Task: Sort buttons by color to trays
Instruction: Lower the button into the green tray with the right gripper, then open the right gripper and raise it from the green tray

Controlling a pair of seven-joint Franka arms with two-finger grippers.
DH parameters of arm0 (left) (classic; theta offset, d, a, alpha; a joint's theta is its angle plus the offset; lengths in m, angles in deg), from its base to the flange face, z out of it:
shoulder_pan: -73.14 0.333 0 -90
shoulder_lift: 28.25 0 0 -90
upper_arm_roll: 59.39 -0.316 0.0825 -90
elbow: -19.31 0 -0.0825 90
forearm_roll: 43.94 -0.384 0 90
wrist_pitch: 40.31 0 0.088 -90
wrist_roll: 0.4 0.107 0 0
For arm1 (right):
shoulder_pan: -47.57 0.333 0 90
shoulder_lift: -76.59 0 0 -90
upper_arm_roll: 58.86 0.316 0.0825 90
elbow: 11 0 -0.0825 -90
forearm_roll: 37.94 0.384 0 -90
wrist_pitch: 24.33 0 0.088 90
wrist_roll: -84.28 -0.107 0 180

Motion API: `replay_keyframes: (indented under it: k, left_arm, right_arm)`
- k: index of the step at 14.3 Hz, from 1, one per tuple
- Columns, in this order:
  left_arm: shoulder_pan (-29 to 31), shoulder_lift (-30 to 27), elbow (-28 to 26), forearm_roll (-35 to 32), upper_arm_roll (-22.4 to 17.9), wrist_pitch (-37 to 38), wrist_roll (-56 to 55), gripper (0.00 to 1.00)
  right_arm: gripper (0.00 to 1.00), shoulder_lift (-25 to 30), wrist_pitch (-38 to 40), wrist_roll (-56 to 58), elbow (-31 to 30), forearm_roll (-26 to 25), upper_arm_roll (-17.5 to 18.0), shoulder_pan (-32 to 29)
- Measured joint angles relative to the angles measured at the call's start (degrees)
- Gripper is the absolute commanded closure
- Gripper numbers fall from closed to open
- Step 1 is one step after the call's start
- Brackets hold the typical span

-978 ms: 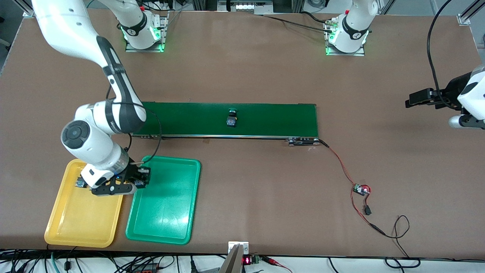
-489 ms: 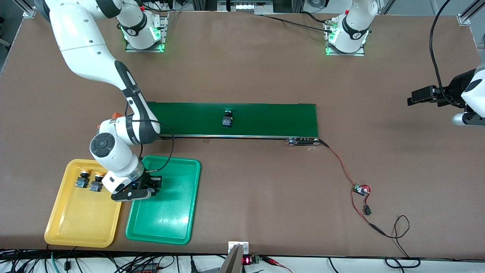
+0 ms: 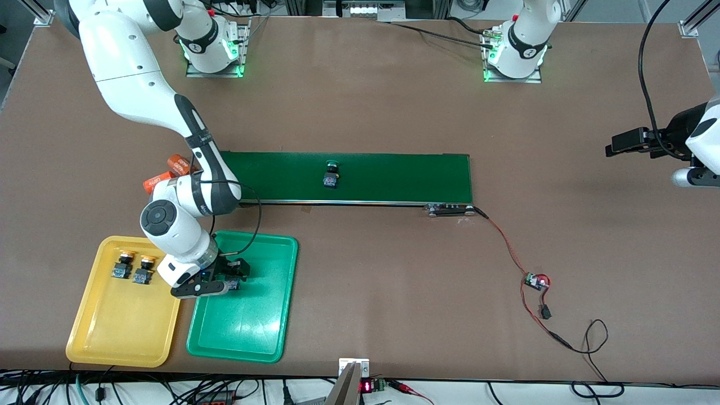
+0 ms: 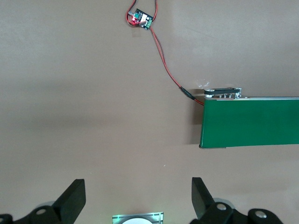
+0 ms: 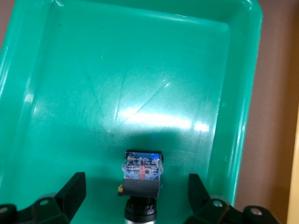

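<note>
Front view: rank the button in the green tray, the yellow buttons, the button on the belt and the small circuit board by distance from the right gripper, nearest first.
From the right gripper, open over the green tray:
1. Button in the green tray, between its fingers.
2. Two yellow buttons, in the yellow tray beside it.
3. Green button, on the conveyor belt.
4. Small circuit board, toward the left arm's end of the table.

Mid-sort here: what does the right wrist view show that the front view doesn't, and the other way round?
Only the right wrist view: the button lying in the green tray, free between the open right gripper's fingers.

Only the front view: two yellow buttons in the yellow tray, a green button on the conveyor belt, two orange cylinders, and the waiting left gripper.

Both: the green tray and right gripper.
</note>
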Motion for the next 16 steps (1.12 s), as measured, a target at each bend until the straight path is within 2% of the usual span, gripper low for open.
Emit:
replay_keyframes:
  k: [3, 6, 12, 16]
  left_arm:
    - [-0.06, 0.0, 0.0, 0.0, 0.08, 1.72, 0.17, 0.0]
    - [-0.11, -0.01, -0.01, 0.0, 0.43, 2.19, 0.73, 0.0]
    - [-0.05, -0.05, -0.01, 0.0, 1.07, 2.2, 0.75, 0.0]
    - [0.01, -0.58, 0.01, 0.0, 0.94, 2.2, 0.72, 0.0]
  right_arm:
    - [0.0, 0.9, 0.15, -0.39, -0.37, 0.07, 0.01, 0.54]
    - [0.0, 5.42, 2.17, -3.31, -4.96, 0.07, 0.0, 0.58]
    - [0.0, 17.85, 22.02, -10.96, -10.13, 0.09, 0.13, 3.08]
    - [0.0, 21.65, 26.91, -15.21, -12.53, 0.09, 0.5, 6.6]
